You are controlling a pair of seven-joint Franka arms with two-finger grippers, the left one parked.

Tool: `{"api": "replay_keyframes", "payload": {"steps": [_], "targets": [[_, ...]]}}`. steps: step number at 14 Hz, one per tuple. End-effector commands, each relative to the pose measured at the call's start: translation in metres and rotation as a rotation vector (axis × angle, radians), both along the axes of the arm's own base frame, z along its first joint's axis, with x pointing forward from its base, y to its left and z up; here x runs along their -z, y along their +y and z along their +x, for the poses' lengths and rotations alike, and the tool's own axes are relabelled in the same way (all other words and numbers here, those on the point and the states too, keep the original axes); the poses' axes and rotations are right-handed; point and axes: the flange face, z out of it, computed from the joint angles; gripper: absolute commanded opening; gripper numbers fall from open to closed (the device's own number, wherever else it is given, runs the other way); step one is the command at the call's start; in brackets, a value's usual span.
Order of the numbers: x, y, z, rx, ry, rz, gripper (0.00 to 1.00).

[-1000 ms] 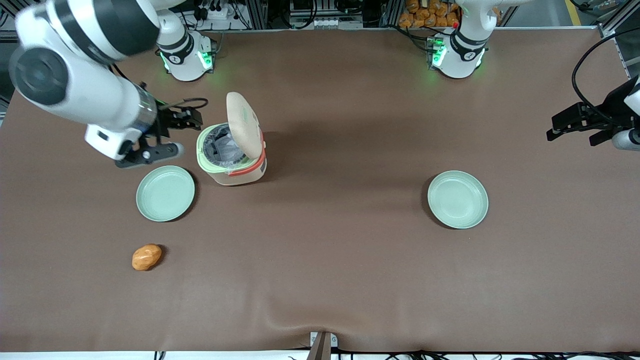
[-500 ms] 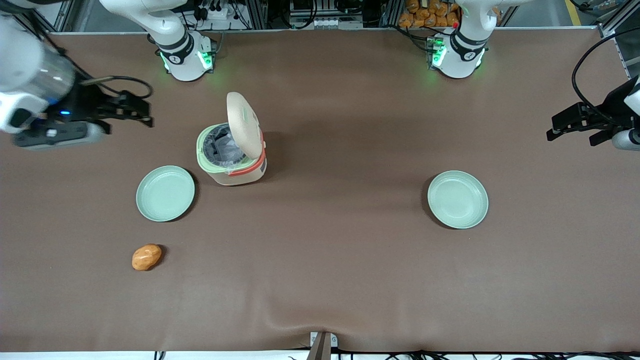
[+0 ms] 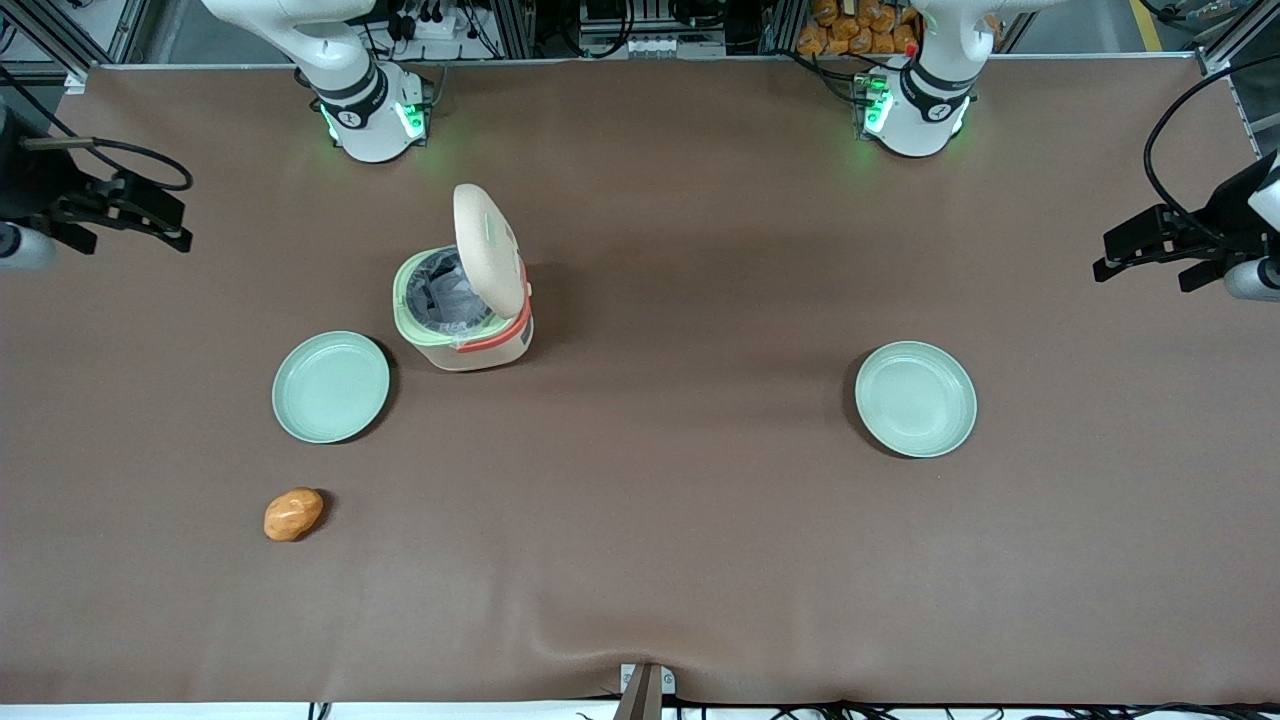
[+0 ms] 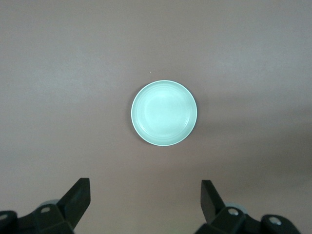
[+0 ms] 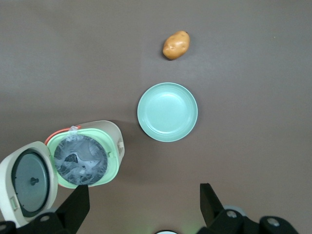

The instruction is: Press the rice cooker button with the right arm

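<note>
The rice cooker (image 3: pixel 470 335) is cream with an orange-red band and a pale green rim. It stands on the brown table with its lid (image 3: pixel 487 250) swung up and its grey inner pot showing. My right gripper (image 3: pixel 150 215) hangs at the working arm's end of the table, well apart from the cooker and high above the cloth. Its fingers are spread wide with nothing between them. In the right wrist view the gripper (image 5: pixel 145 195) looks down on the open cooker (image 5: pixel 83 156) and its lid (image 5: pixel 29 178).
A pale green plate (image 3: pixel 331 387) lies beside the cooker, nearer the front camera, and also shows in the right wrist view (image 5: pixel 167 111). An orange potato (image 3: pixel 293 514) lies nearer still, seen too from the wrist (image 5: pixel 176 45). A second plate (image 3: pixel 915 399) lies toward the parked arm's end.
My right arm has pulled away from beside the cooker toward the working arm's end of the table and risen. The cooker stays put with its lid up.
</note>
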Motion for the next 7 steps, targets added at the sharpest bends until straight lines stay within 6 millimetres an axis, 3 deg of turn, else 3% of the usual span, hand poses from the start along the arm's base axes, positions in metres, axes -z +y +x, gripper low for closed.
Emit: {"api": "replay_keyframes", "payload": {"steps": [1,7], "targets": [[-0.0007,-0.0213,-0.0026,-0.003,0.007,-0.011,1.00],[0.0012,-0.0258,-0.0051,0.004,0.030,-0.019,1.00]]}}
